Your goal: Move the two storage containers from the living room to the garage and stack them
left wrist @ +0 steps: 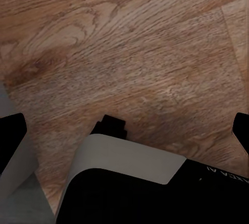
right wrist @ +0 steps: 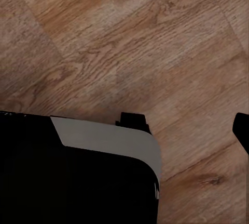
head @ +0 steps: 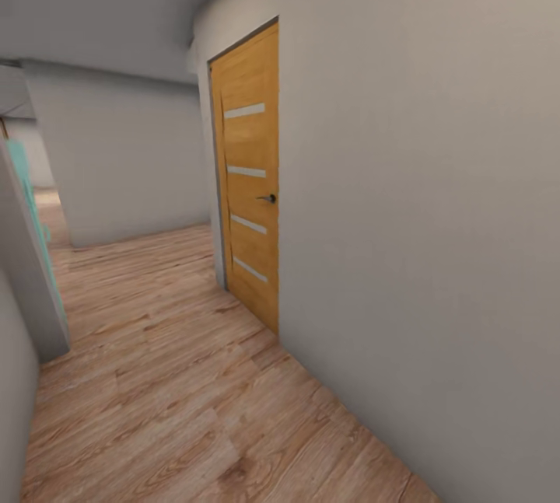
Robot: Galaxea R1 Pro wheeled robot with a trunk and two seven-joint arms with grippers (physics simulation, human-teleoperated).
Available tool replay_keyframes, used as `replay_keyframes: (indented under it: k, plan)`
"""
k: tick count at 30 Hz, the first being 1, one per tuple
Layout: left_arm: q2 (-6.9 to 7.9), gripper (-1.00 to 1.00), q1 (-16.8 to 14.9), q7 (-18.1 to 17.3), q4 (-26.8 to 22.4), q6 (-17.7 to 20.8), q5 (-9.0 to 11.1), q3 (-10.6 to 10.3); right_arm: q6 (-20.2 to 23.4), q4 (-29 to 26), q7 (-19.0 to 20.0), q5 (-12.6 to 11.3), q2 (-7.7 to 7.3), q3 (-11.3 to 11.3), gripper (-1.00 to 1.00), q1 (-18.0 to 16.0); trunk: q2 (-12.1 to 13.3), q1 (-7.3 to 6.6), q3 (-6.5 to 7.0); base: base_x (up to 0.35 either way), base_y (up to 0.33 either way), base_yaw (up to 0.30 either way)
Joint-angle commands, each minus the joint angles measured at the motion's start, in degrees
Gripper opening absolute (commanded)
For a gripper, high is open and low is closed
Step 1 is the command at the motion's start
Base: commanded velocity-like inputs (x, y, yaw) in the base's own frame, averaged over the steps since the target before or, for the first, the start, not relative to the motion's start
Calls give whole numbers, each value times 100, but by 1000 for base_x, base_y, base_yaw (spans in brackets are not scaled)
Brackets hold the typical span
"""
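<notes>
1. Storage containers: I cannot tell from these pictures where they are. The head view looks down a narrow hallway with a wood plank floor [head: 155,378].
2. At the far left of the head view, a grey wall corner [head: 35,301] juts into the passage. A teal strip [head: 27,207] runs along its edge, and what it belongs to is hard to make out.
3. Past that corner an opening leads on to the left. Its far side is cut off by the corner, and a patch of plank floor, a pale wall and some ceiling show through it.
4. A plain grey wall [head: 124,161] closes the end of the hallway.
5. Further right, an orange wooden door [head: 249,176] is set in the right-hand wall. It is shut, has four pale slits across it, and carries a dark handle [head: 268,197] on its near edge.
6. The right-hand wall [head: 420,215] is bare grey. It runs close along the robot's side up to the picture's edge.
7. Left claw [left wrist: 127,135]: in the left wrist view its two black fingers [left wrist: 13,141] stand wide apart at the picture's edges, each partly cut off, with nothing held between them. Below it lie the plank floor and the robot's grey and black base [left wrist: 129,161].
8. Right claw: the right wrist view shows one black finger [right wrist: 243,130] at the edge. The other side merges with the dark base [right wrist: 78,182], so I cannot tell whether this claw is spread or closed.
</notes>
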Motion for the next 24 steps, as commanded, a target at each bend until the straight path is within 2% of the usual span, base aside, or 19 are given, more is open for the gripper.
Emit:
replay_keyframes:
  k: [1,20,24]
  plan:
    - [-1,100,-3,14,-1,-5,24,6,-32,18,2,-42,0,52,100,-8,-3,3,-7,312,0,13]
    - [-8,100,-3,13,-1,-2,12,6,-20,18,9,-24,-3,73,100,-8,-3,3,-7,321,0,1]
    - [-8,100,-3,12,-1,-2,6,6,-16,18,3,-27,-5,67,100,-8,-3,3,-7,321,0,148]
